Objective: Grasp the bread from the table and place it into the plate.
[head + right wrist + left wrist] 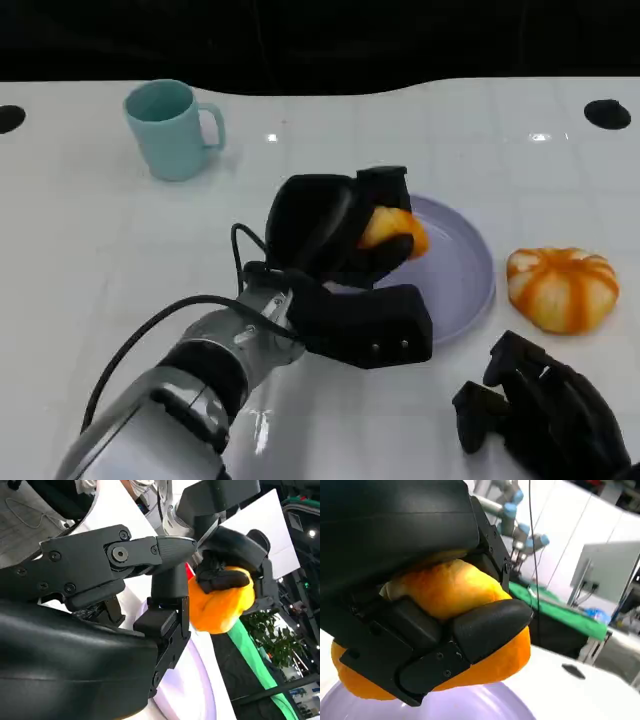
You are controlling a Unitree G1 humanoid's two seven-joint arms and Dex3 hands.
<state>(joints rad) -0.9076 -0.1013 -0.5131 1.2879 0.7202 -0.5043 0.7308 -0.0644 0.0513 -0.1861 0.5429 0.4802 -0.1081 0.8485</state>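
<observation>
The left hand [340,240] is gripping one bread [392,230] in closed fingers, holding it over the left side of the single lavender plate [462,270]. The right hand [540,410] is hovering over the table, fingers shut, holding nothing, just below one striped bun [560,288] lying right of the plate. One teal mug [170,128] is standing well apart.

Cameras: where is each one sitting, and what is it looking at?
Head view: from up on the robot, looking down at the table, mug, plate; shows left hand, right hand.
Left wrist view: behind the left hand, looking at the bread it holds above the plate.
Right wrist view: behind the right hand, facing the left hand.
All three share the bread.
</observation>
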